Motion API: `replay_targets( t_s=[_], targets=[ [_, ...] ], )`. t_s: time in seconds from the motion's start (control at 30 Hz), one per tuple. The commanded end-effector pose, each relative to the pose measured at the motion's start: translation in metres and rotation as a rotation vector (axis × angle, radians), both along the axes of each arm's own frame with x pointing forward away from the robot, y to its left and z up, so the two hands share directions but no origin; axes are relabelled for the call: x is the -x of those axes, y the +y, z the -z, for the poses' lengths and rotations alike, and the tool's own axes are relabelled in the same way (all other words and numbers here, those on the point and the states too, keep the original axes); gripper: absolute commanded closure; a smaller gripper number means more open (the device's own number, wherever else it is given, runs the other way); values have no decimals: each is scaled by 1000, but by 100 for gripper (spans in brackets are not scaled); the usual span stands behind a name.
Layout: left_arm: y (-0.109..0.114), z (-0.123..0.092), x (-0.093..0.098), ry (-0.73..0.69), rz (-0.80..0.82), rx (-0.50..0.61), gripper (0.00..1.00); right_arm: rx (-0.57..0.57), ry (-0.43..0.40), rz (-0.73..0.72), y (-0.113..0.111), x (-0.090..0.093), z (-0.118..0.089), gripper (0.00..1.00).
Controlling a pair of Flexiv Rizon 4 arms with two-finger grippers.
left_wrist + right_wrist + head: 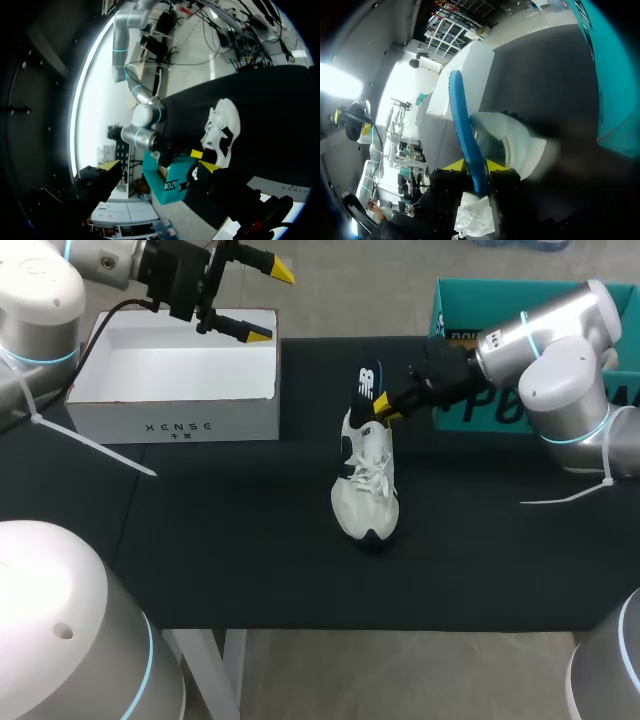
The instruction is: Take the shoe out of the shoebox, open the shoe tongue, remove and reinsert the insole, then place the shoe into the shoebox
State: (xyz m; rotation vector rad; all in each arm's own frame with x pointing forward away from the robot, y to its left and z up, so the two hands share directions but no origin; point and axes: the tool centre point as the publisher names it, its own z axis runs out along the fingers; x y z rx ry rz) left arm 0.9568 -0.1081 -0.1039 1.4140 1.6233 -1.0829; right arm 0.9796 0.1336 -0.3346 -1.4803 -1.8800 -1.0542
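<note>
A white laced shoe (367,485) lies on the black mat, toe toward the front edge. Its dark blue insole (366,390) sticks up out of the heel opening. My right gripper (385,410) is at the heel, shut on the insole. In the right wrist view the insole (465,130) runs between the yellow tips of the right gripper (477,167), with the shoe (512,142) just ahead. My left gripper (265,302) hangs open and empty above the white shoebox (175,400). From the left wrist view the shoe (222,130) shows far ahead of the left gripper (161,165).
The open white shoebox stands at the back left of the mat, also seen beyond the insole as the shoebox (455,85). A teal box (470,310) stands at the back right behind my right arm, close beside the right gripper as the teal box (610,75).
</note>
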Motion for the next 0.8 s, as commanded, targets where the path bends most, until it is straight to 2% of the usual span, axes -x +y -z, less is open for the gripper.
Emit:
replay_targets(
  t_s=[0.03, 0.1, 0.2, 0.27, 0.33, 0.8],
  targets=[
    [0, -1, -1, 0, 2, -4, 0, 3, 4, -1, 2, 0, 1, 85],
    [0, -1, -1, 0, 2, -4, 0, 2, 5, 0, 5, 2, 2, 93],
    [0, -1, -1, 0, 2, -4, 0, -4, 5, 2, 8, 4, 2, 89],
    [0, -1, -1, 0, 2, -4, 0, -5, 6, 2, 11, 5, 1, 91],
    [0, -1, -1, 0, 2, -4, 0, -6, 8, 2, 14, 6, 0, 100],
    [0, -1, -1, 0, 2, -4, 0, -25, 72, 41, 20, 40, 11, 100]
  ],
)
